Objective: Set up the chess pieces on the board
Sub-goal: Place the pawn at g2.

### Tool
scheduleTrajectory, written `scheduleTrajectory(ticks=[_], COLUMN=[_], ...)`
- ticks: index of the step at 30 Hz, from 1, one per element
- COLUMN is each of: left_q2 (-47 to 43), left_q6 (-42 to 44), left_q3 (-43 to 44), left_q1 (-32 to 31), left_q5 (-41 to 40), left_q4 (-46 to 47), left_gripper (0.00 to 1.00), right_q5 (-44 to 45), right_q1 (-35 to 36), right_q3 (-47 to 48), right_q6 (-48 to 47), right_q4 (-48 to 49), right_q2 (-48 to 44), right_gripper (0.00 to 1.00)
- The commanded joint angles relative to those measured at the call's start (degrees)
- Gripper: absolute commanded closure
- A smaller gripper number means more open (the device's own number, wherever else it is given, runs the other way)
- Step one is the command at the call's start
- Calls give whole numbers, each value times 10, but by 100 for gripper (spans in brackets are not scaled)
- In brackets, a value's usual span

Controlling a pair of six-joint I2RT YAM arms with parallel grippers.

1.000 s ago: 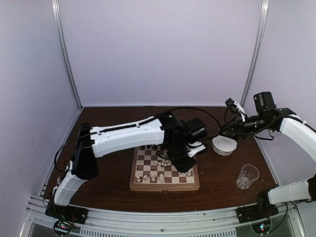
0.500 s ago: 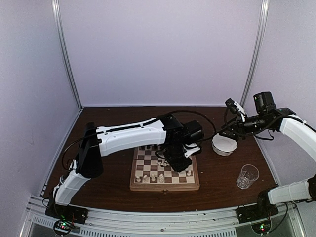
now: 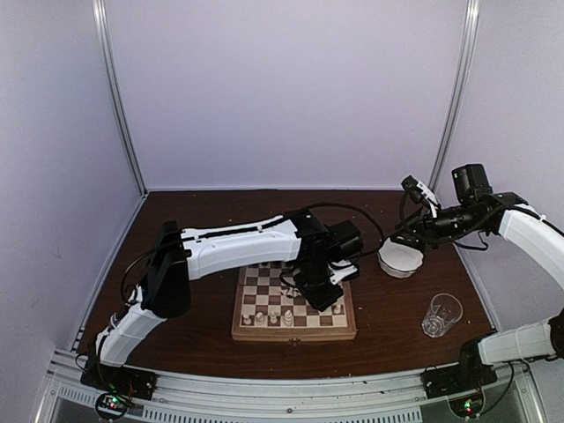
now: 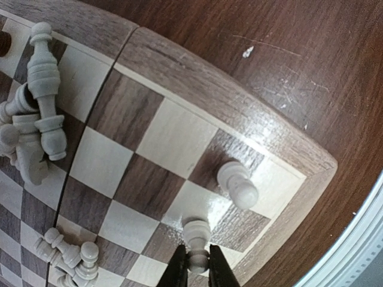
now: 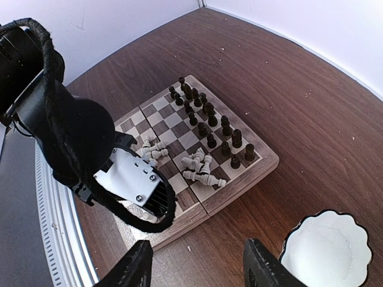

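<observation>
The board (image 3: 264, 328) lies mid-table. My left gripper (image 4: 197, 263) is shut on the round head of a cream pawn (image 4: 198, 234), whose base is down at a square by the board's near right corner (image 4: 311, 161). Whether it touches the square I cannot tell. Beside it stands another cream piece (image 4: 237, 184). More cream pieces lie toppled in heaps (image 4: 37, 113) (image 4: 69, 258). Dark pieces (image 5: 209, 122) stand in rows on the far side. In the top view the left gripper (image 3: 323, 298) is over the board's right side. My right gripper (image 5: 200, 268) hangs open and empty, clear of the board.
A white scalloped bowl (image 3: 400, 259) sits on the table right of the board, under my right gripper (image 3: 407, 236). A clear glass cup (image 3: 442, 315) stands near the front right. The left arm's wrist (image 5: 90, 149) covers the board's near side in the right wrist view.
The left arm's upright link has swung right and its wrist has drawn in slightly over the board's right side, still shut on the pawn. The right arm has not moved.
</observation>
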Motion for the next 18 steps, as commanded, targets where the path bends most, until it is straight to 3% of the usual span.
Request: scheduleTrajectory(ticks=[1,18], left_q2=[10,16], left_q6=[7,5], left_q3=[22,20], left_q1=[5,5], left_q5=[14,12], left_q4=[17,22], left_gripper=[87,83], right_q5=[0,-2], right_q1=[-3,-3], right_q3=[-3,-3], right_q6=[-8,-8], right_q4=[3,1], right_q2=[4,3], right_gripper=[46,46])
